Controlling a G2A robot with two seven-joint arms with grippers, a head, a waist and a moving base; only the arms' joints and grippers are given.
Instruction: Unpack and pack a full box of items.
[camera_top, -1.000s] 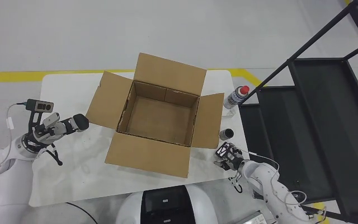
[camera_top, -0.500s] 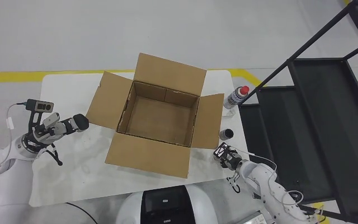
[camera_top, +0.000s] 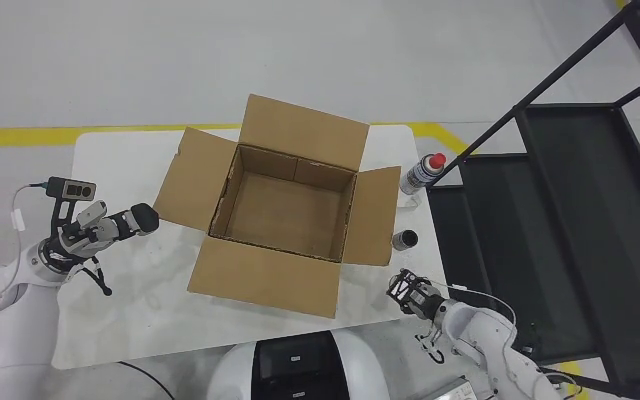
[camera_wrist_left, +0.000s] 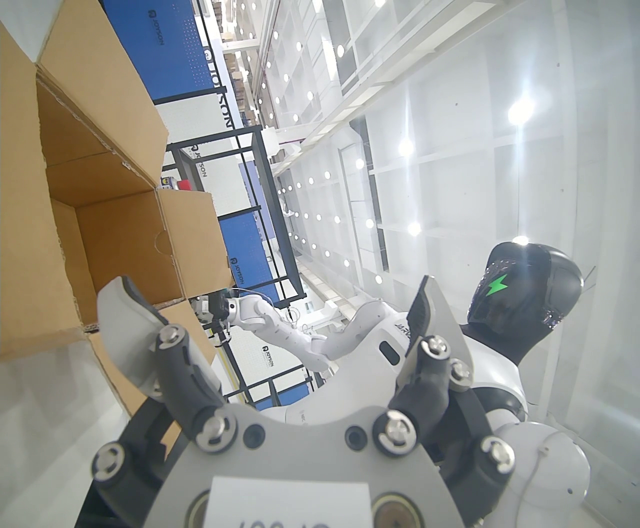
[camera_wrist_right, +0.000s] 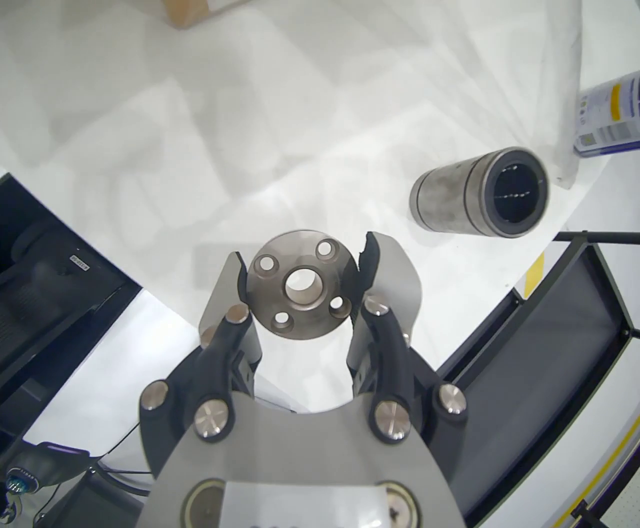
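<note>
The open cardboard box (camera_top: 285, 205) stands mid-table with all flaps spread and its inside bare. My right gripper (camera_wrist_right: 300, 280) is shut on a round metal flange (camera_wrist_right: 302, 287) with several holes, over the table's front right corner (camera_top: 410, 292). A steel cylinder bearing (camera_wrist_right: 475, 192) lies on the table just beyond it, beside the box's right flap (camera_top: 404, 240). Out past the box's left flap, my left gripper (camera_top: 143, 218) is open and holds nothing. In the left wrist view, the left gripper (camera_wrist_left: 270, 310) faces the box's side (camera_wrist_left: 100, 210).
A spray can with a red cap (camera_top: 422, 173) stands near the table's right edge, also seen in the right wrist view (camera_wrist_right: 607, 117). A black metal shelf rack (camera_top: 540, 200) stands close along the table's right side. Bare white tabletop (camera_top: 140, 300) lies in front of the box.
My right gripper, with the flange in it, has drawn back from beside the bearing toward the table's front edge. The left arm has kept still.
</note>
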